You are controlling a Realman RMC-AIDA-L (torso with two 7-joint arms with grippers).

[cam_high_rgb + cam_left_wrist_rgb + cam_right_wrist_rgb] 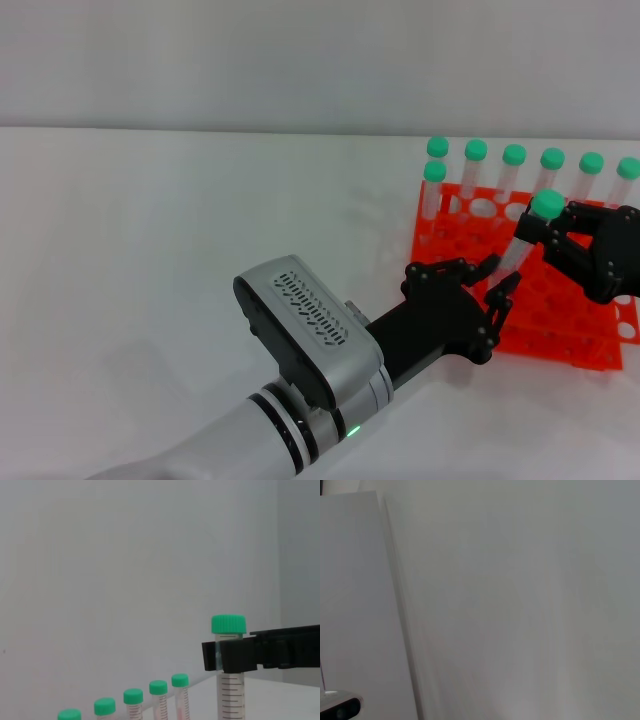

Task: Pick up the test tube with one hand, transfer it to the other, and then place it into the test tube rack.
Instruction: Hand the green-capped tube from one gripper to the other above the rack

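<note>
The test tube [522, 243], clear with a green cap, hangs tilted over the orange-red test tube rack [560, 325]. My left gripper [503, 277], on the white-silver arm coming from the lower left, is shut on the tube's lower end. My right gripper [548, 236], coming from the right edge, is shut on the tube just under the cap. In the left wrist view the tube [230, 680] stands upright with the right gripper's black fingers [235, 656] clamped across it below the cap. The right wrist view shows neither the tube nor the rack.
Several other green-capped tubes [514, 160] stand in the rack's back row and left end; some show in the left wrist view [158, 690]. The rack stands on a white table [150, 250] at the right. A white wall lies behind.
</note>
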